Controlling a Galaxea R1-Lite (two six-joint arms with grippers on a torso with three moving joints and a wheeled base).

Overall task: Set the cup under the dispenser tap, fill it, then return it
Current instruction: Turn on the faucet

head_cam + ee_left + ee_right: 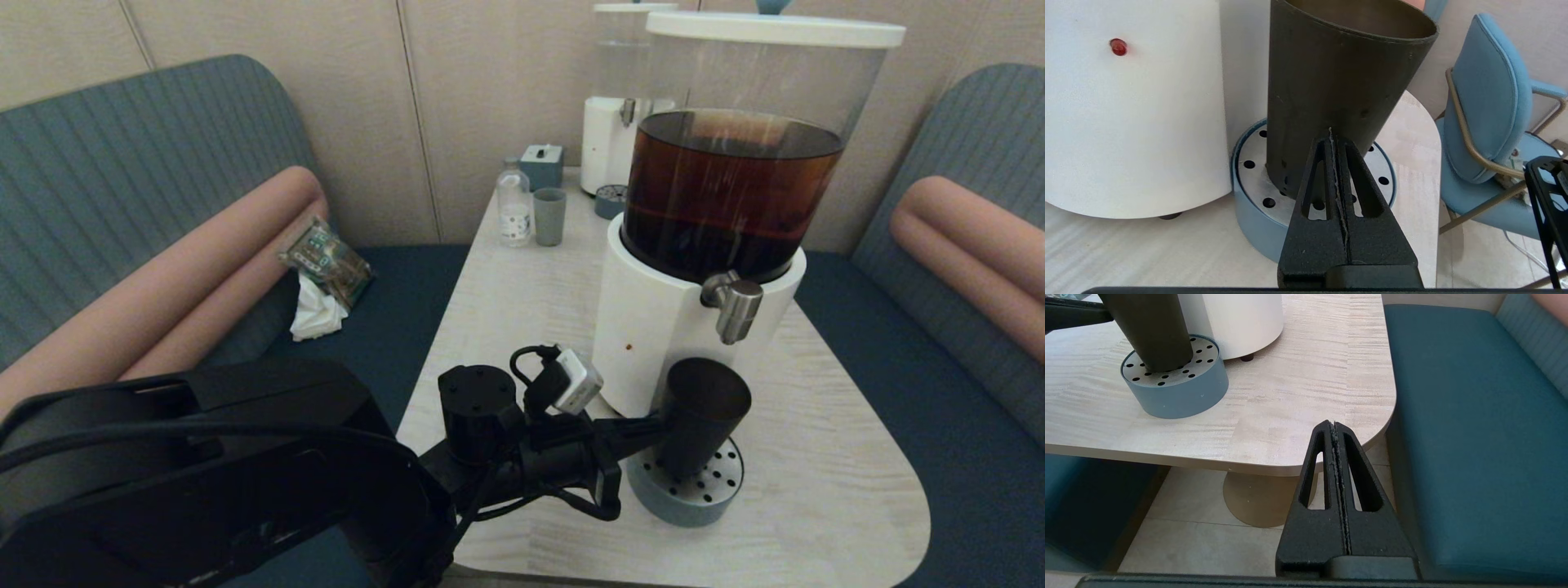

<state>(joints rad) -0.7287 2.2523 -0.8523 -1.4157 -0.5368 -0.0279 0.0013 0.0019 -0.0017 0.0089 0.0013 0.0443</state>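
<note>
The desk (816,457) carries the brown-liquid dispenser (718,220). Its tap (735,306) hangs directly above the cup (702,412), which stands on the dispenser's drip tray (694,494). The left hand (1331,136), clenched empty, touches the cup's side. The right hand (1334,426), clenched, is held just past the desk edge.

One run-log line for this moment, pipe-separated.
left gripper: shut, tip at dark matte plastic cup | cup: on perforated blue drip tray, under brushed-steel tap | right gripper: shut, parked off table edge

Near-black matte cup (704,415), brushed-steel tap (732,304), blue-grey drip tray (684,500) with black-dotted silver top, pale wood-grain table (824,457)
</note>
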